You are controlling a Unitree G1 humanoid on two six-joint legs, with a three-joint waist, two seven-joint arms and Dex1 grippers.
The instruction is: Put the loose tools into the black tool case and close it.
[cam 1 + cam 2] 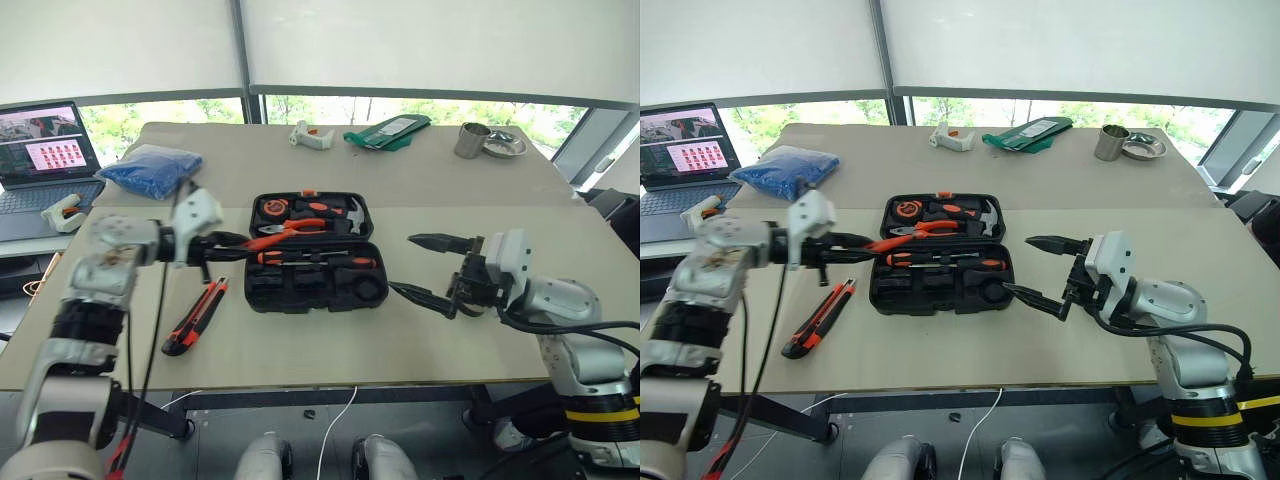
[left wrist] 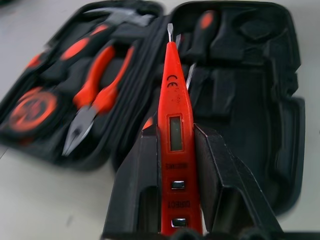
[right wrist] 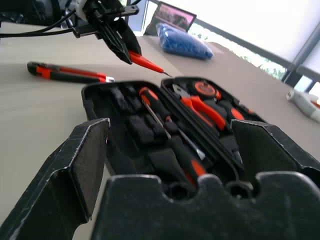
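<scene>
I count one case (image 1: 312, 262), one tester (image 2: 174, 130) in my left pincer (image 2: 175, 165), one knife (image 1: 196, 316), one pliers (image 1: 290, 232), two screwdrivers (image 1: 315, 259) slotted

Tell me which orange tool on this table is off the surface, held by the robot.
The slim orange tester screwdriver, clamped in the left tool above the open black tool case. The utility knife lies on the table; the two screwdrivers sit inside the case.

The tool case (image 1: 312, 290) looked like black matt plastic with moulded slots. The tester screwdriver (image 2: 174, 135) was smooth, shiny orange plastic with a bare metal tip. The pliers (image 2: 90, 107) had grey metal noses and glossy orange grips. The table (image 1: 450, 340) was dull and pale. The cup (image 1: 471, 140) was shiny metal. The fingers (image 3: 80, 175) were rough black plastic
</scene>
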